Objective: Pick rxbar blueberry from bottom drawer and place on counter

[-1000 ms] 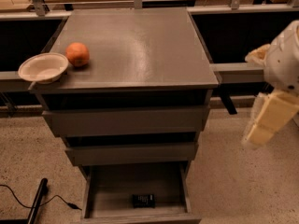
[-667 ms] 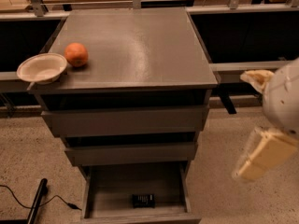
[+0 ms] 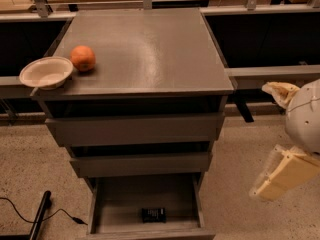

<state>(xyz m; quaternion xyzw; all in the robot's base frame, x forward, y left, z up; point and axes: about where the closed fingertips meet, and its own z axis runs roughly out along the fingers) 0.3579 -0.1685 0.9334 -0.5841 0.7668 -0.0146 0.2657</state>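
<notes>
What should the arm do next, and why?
Probably swing the gripper left and down toward the open bottom drawer: the rxbar blueberry lies near its front, while the gripper hangs off to the right, outside it.

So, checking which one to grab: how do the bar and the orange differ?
The bar is flat, rectangular and dark; the orange is round and bright. The bar lies in the open bottom drawer; the orange sits on the counter beside a bowl. Neither is held: the gripper hangs well right of the drawer.
</notes>
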